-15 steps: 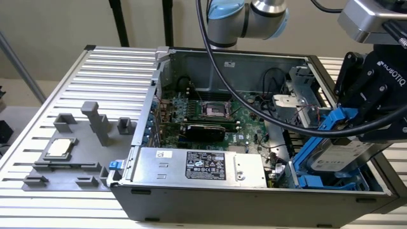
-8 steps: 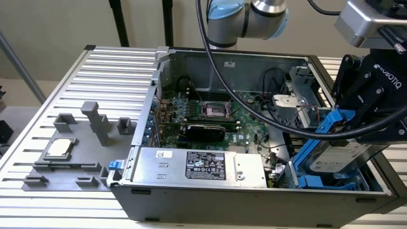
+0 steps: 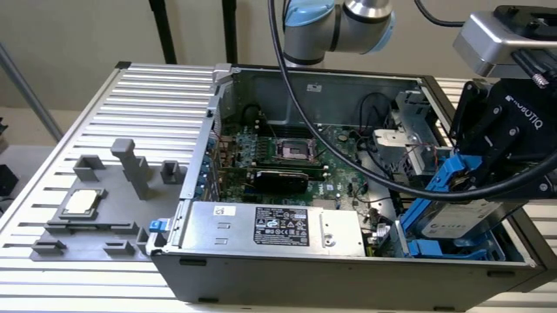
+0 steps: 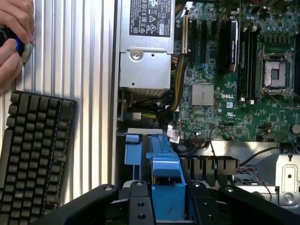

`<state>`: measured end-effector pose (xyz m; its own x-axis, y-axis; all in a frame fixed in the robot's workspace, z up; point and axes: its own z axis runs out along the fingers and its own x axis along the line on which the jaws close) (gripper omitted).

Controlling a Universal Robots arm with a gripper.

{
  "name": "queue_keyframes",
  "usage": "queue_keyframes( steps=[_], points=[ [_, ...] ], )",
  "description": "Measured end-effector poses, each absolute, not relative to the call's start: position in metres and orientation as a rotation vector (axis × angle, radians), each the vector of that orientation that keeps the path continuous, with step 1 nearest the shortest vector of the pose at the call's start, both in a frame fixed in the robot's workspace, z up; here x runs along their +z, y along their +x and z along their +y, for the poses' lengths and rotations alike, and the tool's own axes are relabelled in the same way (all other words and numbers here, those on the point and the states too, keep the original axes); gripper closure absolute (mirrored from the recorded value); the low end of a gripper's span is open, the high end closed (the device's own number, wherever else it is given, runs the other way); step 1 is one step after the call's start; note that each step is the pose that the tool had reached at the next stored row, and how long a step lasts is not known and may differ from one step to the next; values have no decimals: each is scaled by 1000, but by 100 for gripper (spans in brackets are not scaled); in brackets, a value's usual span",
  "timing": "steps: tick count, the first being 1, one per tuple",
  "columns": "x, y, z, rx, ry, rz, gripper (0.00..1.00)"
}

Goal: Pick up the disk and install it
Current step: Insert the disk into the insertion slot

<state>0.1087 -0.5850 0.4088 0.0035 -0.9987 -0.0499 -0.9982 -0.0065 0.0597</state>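
Observation:
The disk (image 3: 454,220), silver-grey with a printed label and blue carrier rails, hangs tilted over the front corner of the open computer case (image 3: 287,277) at the exterior view's right. My gripper (image 3: 477,175) is shut on its upper end, with black fingers on either side of the blue rail. In the wrist view the disk's blue carrier (image 4: 165,180) sits between my gripper (image 4: 168,202) fingers. The disk's lower end dips into the blue drive bay (image 3: 452,249), also seen in the wrist view as the blue drive bay (image 4: 133,152). Whether the disk touches the bay I cannot tell.
Beside the bay lie a silver power supply (image 3: 274,228) with a black label and the green motherboard (image 3: 287,153). A thick black cable (image 3: 374,166) crosses the case. A grey fixture (image 3: 96,225) holds a small CPU chip (image 3: 80,202). A keyboard (image 4: 33,154) and a person's hand (image 4: 13,33) are outside the case.

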Motion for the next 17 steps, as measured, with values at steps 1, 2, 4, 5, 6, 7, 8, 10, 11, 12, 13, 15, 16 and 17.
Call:
queue_keyframes(
  steps=[1,2,4,5,6,7,8,10,11,12,13,15,16,17],
  points=[
    [408,109,-585,-122,2223,-2206,67],
    [407,109,-585,-122,2226,-2203,67],
    [406,109,-585,-122,2232,-2196,67],
    [405,109,-585,-122,2235,-2193,67],
    [404,109,-585,-122,2238,-2190,67],
    [404,109,-585,-123,2241,-2187,66],
    [403,109,-585,-122,2243,-2184,66],
    [402,109,-585,-122,2248,-2179,60],
    [402,109,-585,-122,2250,-2176,60],
    [402,109,-585,-122,2252,-2174,60],
    [402,109,-585,-122,2254,-2172,60],
    [402,111,-585,-123,2258,-2168,60],
    [401,113,-585,-125,2261,-2166,60],
    [402,116,-585,-128,2264,-2166,60]
  ],
)
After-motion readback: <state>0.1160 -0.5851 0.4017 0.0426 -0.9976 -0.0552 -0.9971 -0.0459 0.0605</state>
